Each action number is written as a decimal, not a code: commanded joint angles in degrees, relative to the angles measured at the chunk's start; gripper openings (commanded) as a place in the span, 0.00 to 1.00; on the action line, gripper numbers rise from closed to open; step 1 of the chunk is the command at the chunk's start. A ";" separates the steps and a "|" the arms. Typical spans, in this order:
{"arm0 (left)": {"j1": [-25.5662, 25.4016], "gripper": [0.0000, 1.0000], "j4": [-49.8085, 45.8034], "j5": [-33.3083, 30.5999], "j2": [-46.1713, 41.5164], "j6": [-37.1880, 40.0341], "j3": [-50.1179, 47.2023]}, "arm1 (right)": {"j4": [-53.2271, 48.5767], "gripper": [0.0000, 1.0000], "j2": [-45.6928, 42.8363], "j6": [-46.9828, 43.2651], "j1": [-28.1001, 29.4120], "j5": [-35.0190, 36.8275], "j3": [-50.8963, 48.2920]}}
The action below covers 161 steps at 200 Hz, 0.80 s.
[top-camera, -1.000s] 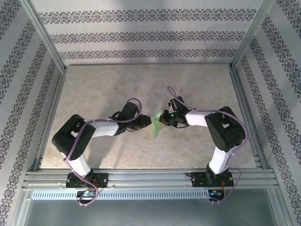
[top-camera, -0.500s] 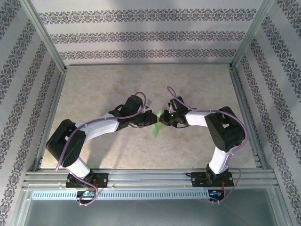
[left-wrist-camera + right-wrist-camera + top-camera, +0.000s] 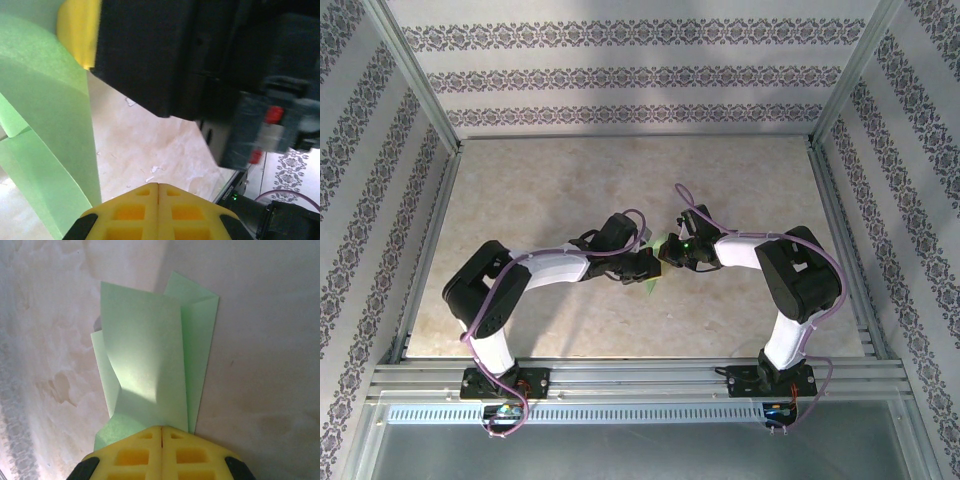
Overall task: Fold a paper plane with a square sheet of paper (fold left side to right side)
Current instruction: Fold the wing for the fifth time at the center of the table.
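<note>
Two white-shelled arms with black joints, left arm (image 3: 545, 268) and right arm (image 3: 745, 250), each trailing a looping purple cable (image 3: 290, 192) back from the jaws. Left gripper (image 3: 158, 187) and right gripper (image 3: 161, 431) look alike: black bodies, chunky yellow gridded pads (image 3: 135, 456). A small green light (image 3: 687, 243) glows behind the right jaws.

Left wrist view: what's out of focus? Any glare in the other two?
Left wrist: the right arm close up is blurred, the paper soft-edged; right wrist: sharp, with a bright patch mid-paper; top view: evenly lit, no glare on the table.
</note>
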 commanded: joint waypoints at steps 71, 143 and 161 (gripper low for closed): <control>-0.31 0.07 3.39 1.38 4.13 -1.54 -3.56 | -6.13 0.00 2.40 -1.45 0.65 2.94 -1.72; -0.40 0.06 3.17 0.74 5.24 -1.54 -4.24 | -6.60 0.00 2.34 -1.73 0.73 2.85 -1.35; -0.38 0.06 3.04 0.56 5.43 -1.54 -4.20 | -6.80 0.00 2.20 -1.83 0.78 2.85 -1.20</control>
